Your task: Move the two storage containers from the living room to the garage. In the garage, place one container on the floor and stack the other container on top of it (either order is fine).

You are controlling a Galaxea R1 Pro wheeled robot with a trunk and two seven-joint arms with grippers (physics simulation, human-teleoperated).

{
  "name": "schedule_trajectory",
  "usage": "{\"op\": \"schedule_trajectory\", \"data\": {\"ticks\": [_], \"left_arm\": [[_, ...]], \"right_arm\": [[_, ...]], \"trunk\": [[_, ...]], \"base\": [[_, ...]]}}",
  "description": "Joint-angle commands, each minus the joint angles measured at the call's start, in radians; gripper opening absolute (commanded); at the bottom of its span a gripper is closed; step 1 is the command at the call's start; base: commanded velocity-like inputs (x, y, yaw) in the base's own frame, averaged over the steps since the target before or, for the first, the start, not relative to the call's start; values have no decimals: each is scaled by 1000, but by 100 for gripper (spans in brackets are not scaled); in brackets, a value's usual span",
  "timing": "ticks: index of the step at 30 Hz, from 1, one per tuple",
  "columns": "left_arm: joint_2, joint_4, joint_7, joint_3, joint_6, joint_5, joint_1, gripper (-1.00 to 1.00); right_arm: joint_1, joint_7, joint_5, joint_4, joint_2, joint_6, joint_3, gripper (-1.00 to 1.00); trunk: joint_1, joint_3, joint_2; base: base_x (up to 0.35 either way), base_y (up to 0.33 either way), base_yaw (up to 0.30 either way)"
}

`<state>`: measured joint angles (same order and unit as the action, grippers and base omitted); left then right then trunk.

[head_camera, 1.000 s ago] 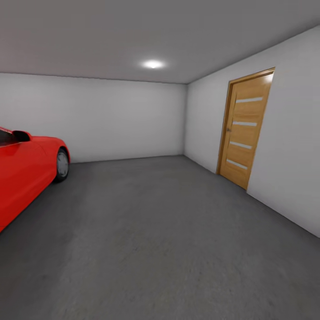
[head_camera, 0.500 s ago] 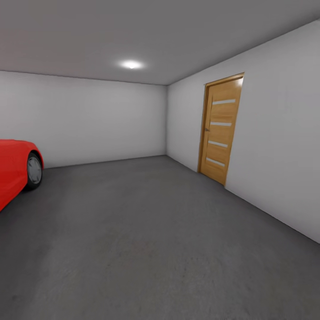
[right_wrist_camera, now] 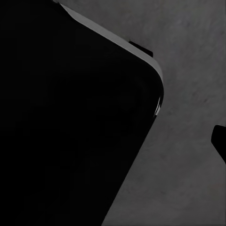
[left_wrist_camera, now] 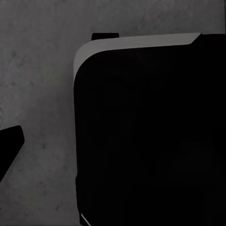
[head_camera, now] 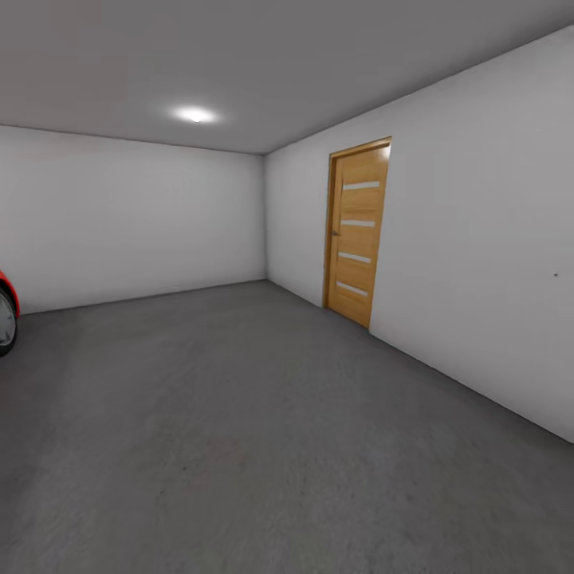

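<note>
I am in the garage, looking across its dark grey concrete floor [head_camera: 239, 414] towards a white corner. The two storage containers are out of view, and so is the living room. In the left wrist view a black rounded part of my own body [left_wrist_camera: 150, 132] hangs over the concrete, with a dark fingertip [left_wrist_camera: 9, 150] at the picture's edge. The right wrist view has the same black body [right_wrist_camera: 70, 117] and another dark fingertip [right_wrist_camera: 220, 141] at its edge. I see nothing held at either fingertip, and I cannot judge how the jaws stand.
A wood-panelled door [head_camera: 356, 231] stands shut in the right wall [head_camera: 478, 263]. The red car's front wheel [head_camera: 5, 319] pokes in at the far left edge. A ceiling lamp [head_camera: 195, 115] glows above the broad open concrete.
The whole head view has swung to the right: the door and the corner slid leftward in the picture, and the red car has nearly left it.
</note>
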<state>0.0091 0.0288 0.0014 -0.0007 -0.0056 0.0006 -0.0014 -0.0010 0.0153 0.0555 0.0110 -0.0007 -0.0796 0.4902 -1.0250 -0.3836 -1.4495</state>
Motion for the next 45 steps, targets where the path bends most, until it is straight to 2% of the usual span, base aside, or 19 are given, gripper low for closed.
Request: {"op": "schedule_trajectory", "data": {"ticks": [1, 9, 14, 22, 45], "left_arm": [[0, 2, 0, -2, -1, -2, 0, 100], [16, 39, 7, -3, -1, -1, 0, 100], [4, 48, 3, 7, 0, 5, 0, 100], [1, 46, 2, 10, -1, 6, 0, 100], [0, 37, 0, 8, 14, 9, 0, 100]], "right_arm": [[0, 2, 6, 1, 0, -5, 5, 100], [0, 2, 6, 1, -1, -5, 5, 100], [0, 2, 7, 1, -7, -5, 5, 100], [0, 2, 6, 1, -8, -5, 5, 100], [0, 2, 6, 1, -9, -3, 6, 100]], "trunk": [[0, 0, 0], [0, 2, 0], [0, 4, 0], [0, 6, 0], [0, 7, 0]], "base": [[0, 0, -280], [0, 0, -280], [0, 0, -280], [22, 0, -208], [308, 0, -5]]}}
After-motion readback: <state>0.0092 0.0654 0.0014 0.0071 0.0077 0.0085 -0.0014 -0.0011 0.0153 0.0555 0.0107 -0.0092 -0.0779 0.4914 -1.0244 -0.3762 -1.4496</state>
